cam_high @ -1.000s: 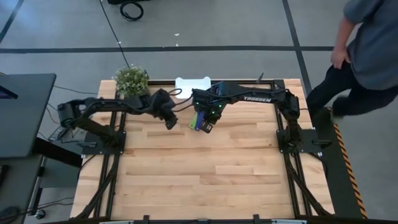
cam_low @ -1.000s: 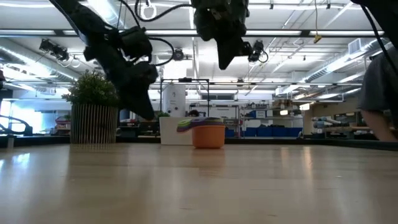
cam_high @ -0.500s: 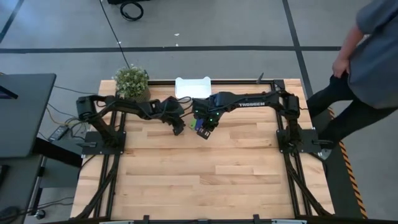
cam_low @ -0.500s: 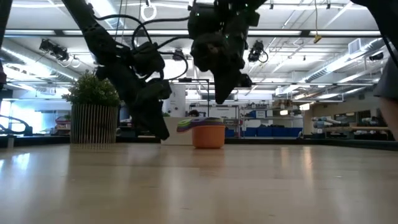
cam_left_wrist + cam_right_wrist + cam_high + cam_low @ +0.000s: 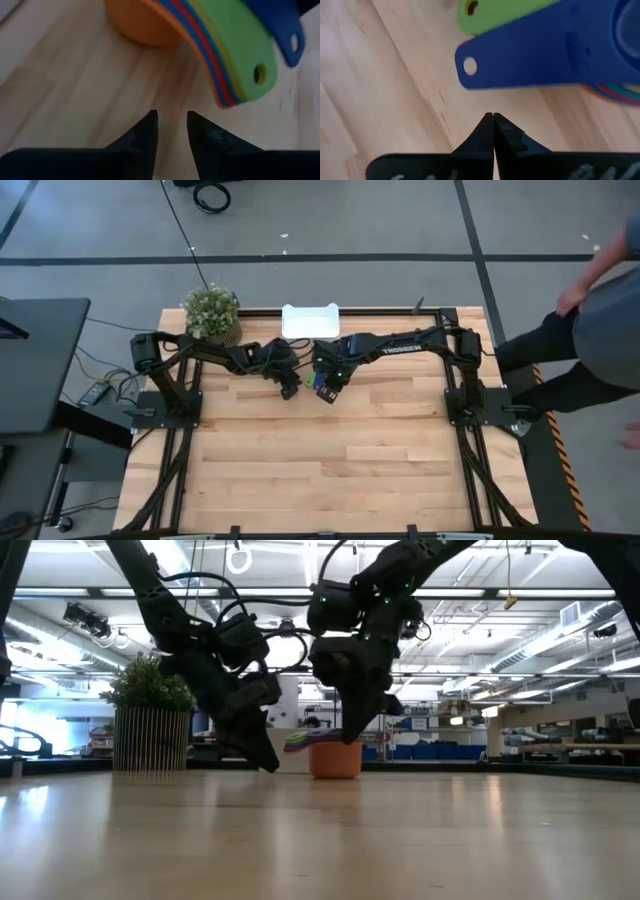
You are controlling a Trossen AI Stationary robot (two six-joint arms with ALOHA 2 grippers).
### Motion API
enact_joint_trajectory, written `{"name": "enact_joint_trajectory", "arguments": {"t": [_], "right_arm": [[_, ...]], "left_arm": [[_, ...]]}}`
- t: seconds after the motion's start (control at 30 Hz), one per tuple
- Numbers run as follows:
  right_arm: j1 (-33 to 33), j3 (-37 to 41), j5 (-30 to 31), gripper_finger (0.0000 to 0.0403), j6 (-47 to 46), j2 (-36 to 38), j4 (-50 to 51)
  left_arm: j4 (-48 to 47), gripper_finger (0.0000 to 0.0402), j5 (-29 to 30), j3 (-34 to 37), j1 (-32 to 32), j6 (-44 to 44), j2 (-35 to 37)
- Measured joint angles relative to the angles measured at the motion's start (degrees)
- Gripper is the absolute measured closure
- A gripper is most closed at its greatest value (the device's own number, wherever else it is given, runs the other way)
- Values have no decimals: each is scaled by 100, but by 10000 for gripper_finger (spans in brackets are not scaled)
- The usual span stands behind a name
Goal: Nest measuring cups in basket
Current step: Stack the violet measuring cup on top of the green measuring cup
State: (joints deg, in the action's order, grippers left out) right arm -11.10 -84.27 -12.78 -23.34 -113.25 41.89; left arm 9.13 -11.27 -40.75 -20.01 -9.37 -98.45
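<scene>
Flanking the cups (image 5: 321, 381) mid-table, still at 6 o'clock of the basket (image 5: 311, 320): left gripper (image 5: 291, 388) at their 9, fingers slightly parted, grasping nothing; right gripper (image 5: 333, 392) at 3, clenched empty. Probably bracing the nested stack for a lift.

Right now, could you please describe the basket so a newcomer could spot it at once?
Look to the table's far edge, where a potted plant stands. Just right of it sits the basket, a low white rectangular bin with rounded corners. It is the only white thing there.
</scene>
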Motion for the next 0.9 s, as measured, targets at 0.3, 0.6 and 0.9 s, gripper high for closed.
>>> {"name": "enact_joint_trajectory", "arguments": {"t": [0.3,0.6,0.9], "right_arm": [[-102,105,13,400,263,-11,-378],[-186,105,66,400,525,-11,-759],[-215,107,24,400,648,12,-707]], "left_arm": [[311,290,1,0,31,17,0],[489,290,-4,-7,225,-4,7],[448,290,-2,-8,260,-48,7]]}}
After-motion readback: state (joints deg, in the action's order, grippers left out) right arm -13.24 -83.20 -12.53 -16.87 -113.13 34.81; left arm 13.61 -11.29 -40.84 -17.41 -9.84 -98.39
